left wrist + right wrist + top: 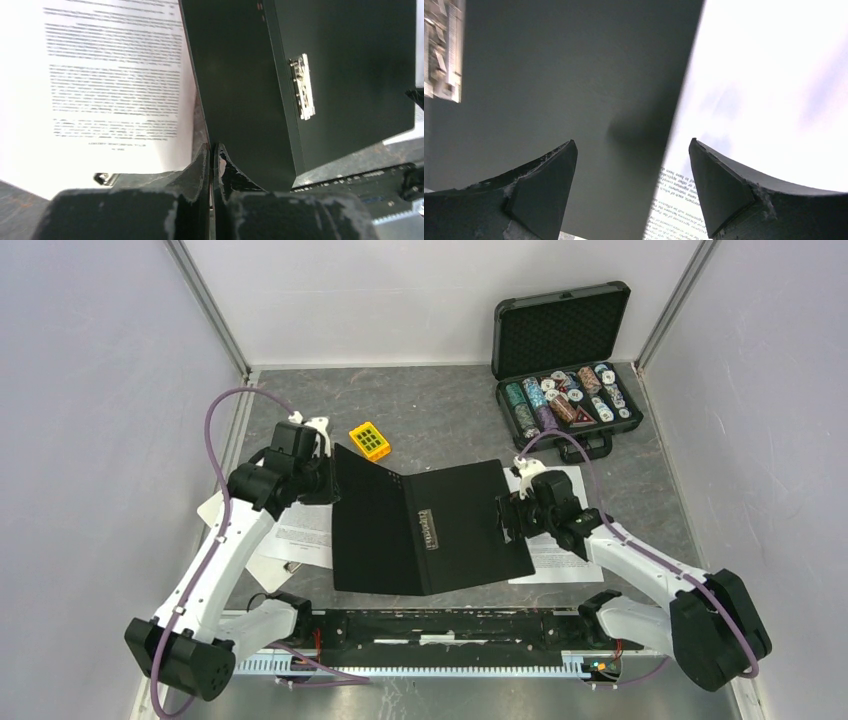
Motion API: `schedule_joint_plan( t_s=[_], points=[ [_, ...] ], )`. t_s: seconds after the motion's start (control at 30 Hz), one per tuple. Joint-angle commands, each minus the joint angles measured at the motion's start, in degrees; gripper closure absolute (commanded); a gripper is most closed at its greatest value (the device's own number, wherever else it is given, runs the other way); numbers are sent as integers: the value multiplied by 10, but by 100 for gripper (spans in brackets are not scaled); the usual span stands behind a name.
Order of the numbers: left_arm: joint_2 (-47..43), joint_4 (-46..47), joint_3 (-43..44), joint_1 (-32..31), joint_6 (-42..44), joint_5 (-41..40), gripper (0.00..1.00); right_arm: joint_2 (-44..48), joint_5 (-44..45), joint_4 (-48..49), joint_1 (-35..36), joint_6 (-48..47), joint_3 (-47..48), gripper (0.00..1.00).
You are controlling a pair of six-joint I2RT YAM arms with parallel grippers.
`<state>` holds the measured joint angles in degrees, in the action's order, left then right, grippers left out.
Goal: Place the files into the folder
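Observation:
The folder (pixel 460 525) lies open in the middle of the table, black inside up, with its metal clip (pixel 428 530) near the spine. My left gripper (pixel 322 480) is shut on the outer edge of the left cover and holds that cover tilted up; the left wrist view shows the gripper (pixel 213 155), the cover (pixel 240 90) and the clip (pixel 303 87). One printed sheet (pixel 300 535) lies left of the folder (pixel 110 90). Another sheet (pixel 560 560) lies under the right cover's edge (pixel 769 90). My right gripper (pixel 505 517) is open and empty over that edge (pixel 633 145).
An open black case of poker chips (pixel 565 370) stands at the back right. A small yellow block (pixel 370 441) lies behind the folder. A white clipboard (pixel 215 508) lies under the left sheet. Grey walls enclose the table on three sides.

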<state>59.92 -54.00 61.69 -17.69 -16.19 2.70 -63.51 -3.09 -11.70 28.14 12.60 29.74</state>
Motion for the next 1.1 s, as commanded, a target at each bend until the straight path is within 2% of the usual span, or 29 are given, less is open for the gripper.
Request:
schedule_joint_plan(
  t_s=[0.0,0.13,0.27,0.33,0.4,0.5,0.57,0.67,0.8,0.97,1.07],
  points=[
    [14,-7,40,2,64,-155,95,-16,-31,23,-6,-6,-29,12],
    [44,6,54,3,81,-233,98,-24,-45,28,-6,-7,-41,15],
    [56,-1,57,4,59,-267,91,-22,-54,32,-6,-14,-51,15],
    [50,-3,56,5,38,-269,82,-23,-70,41,-6,-15,-56,15],
    [43,-6,63,5,21,-266,65,-21,-91,55,-7,-13,-62,16],
    [34,-13,93,5,2,-253,45,-25,-130,83,-6,-3,-74,17],
    [32,-23,118,5,-11,-248,38,-35,-150,94,-7,0,-78,19],
    [27,-22,143,5,-20,-202,34,-40,-173,98,-6,1,-83,21],
    [27,8,138,5,-19,-54,32,-23,-200,100,-6,6,-93,23],
    [27,81,73,4,-32,111,32,-2,-247,136,-6,42,-127,27],
    [29,124,27,1,-51,163,34,6,-280,157,-7,61,-141,28]
  ],
)
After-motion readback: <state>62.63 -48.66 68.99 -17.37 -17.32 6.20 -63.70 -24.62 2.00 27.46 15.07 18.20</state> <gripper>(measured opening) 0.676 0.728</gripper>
